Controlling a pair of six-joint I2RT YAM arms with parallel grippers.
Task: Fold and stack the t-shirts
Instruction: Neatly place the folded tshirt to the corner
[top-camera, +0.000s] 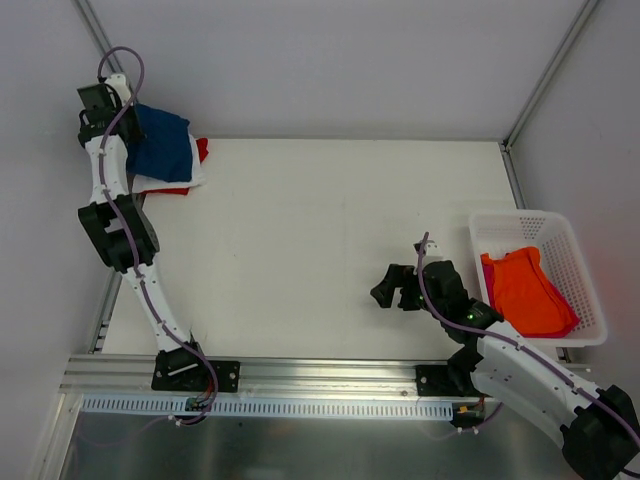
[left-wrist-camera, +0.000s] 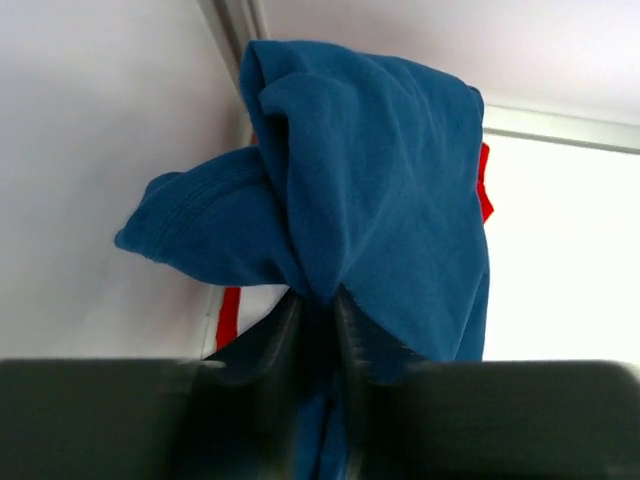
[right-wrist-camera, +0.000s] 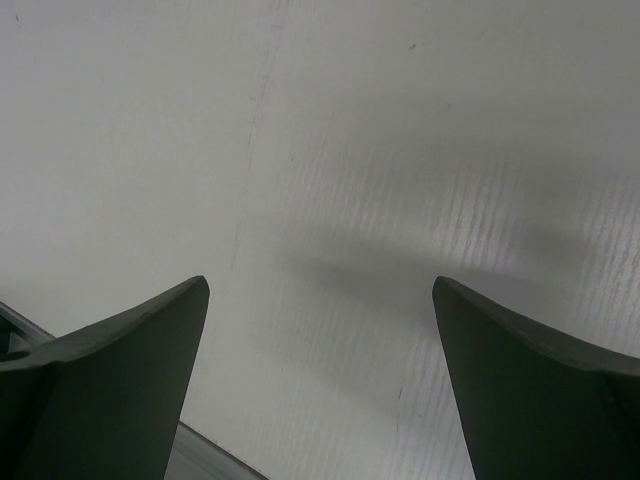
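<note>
Five t-shirts show in all, and one white lattice basket (top-camera: 582, 268) stands at the right edge of the tabletop (top-camera: 320, 230). Two of the shirts are in the basket: an orange t-shirt (top-camera: 520, 290) lies crumpled on top, and a magenta t-shirt (top-camera: 570, 322) peeks out as a thin edge under its left side. The other three are well apart from the basket, across the tabletop to its left, piled in the far left corner against the wall. There a navy blue t-shirt (top-camera: 162, 140) is on top, with a white t-shirt (top-camera: 185, 179) under it. A red t-shirt (top-camera: 203, 150) shows only as strips at the side of the pile nearest the basket and along its near edge. I cannot tell which of those two is the bottom one. The left gripper (left-wrist-camera: 318, 312) is over that pile, its jaws nearly together and clamped on a bunched fold of the navy blue t-shirt, whose cloth hangs up and out from between the fingers in the left wrist view. The right gripper (top-camera: 398, 292) hovers over bare tabletop near the basket's left side, its jaws wide apart with nothing between them.
</note>
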